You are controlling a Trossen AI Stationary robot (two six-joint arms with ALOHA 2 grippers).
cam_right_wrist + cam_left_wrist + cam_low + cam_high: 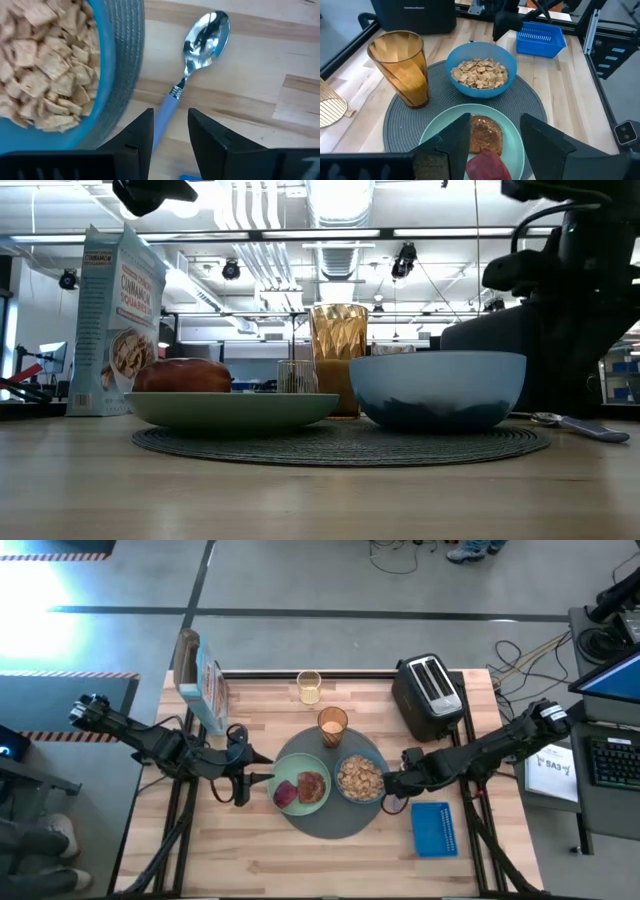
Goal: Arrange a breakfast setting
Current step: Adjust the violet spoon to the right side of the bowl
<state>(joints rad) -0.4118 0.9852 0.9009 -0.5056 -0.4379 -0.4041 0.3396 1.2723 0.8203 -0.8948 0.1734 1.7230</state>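
Beside the blue bowl, the right claw straddled one spoon's handle, fingers apart; its wrist view showed this. Left claw gaped over one plate beside the bowl.

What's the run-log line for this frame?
right gripper: open, straddling spoon handle on table beside mat | left gripper: open over plate | bowl: on mat, cereal in

1. Left arm reaches in from the left, its pincer high over the tabletop, fingers spread.
2. Right arm reaches in from the right, its pincer low, fingers parted.
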